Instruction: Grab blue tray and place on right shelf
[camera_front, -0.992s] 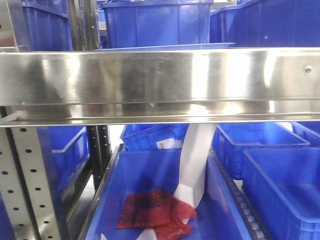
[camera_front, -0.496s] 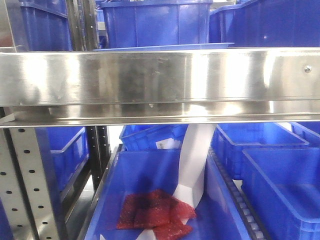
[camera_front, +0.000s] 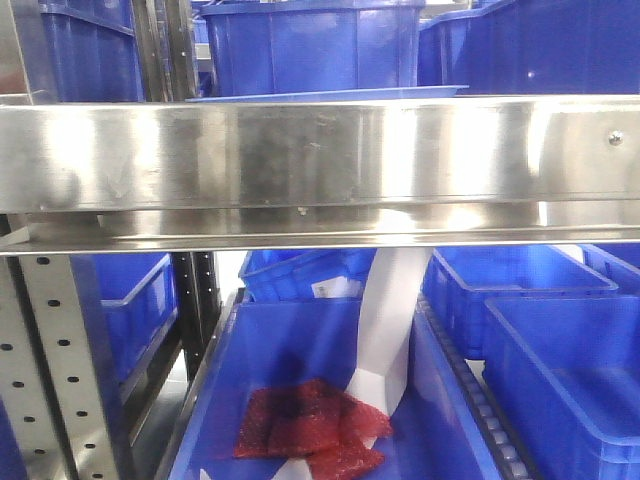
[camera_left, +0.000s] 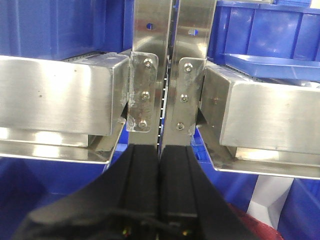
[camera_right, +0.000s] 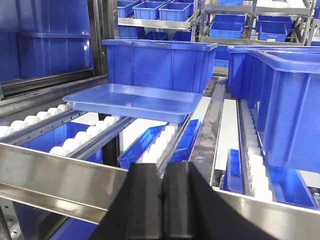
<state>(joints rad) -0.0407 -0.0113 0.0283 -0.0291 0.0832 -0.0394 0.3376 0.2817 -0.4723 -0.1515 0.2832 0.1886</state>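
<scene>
The stainless steel right shelf (camera_front: 320, 165) filled the front view, its broad lip hiding most of what sat above. Behind it, a deep blue storage bin (camera_right: 157, 65) stood on the white rollers (camera_right: 80, 137). Just in front of that bin, the blue tray (camera_right: 132, 100) rested on those rollers, already on the shelf's surface. The left end effector (camera_left: 160, 170) and right end effector (camera_right: 161, 200) were both closed and empty. The tray could roll forward on the rollers, or a rising arm might strike the lip.
</scene>
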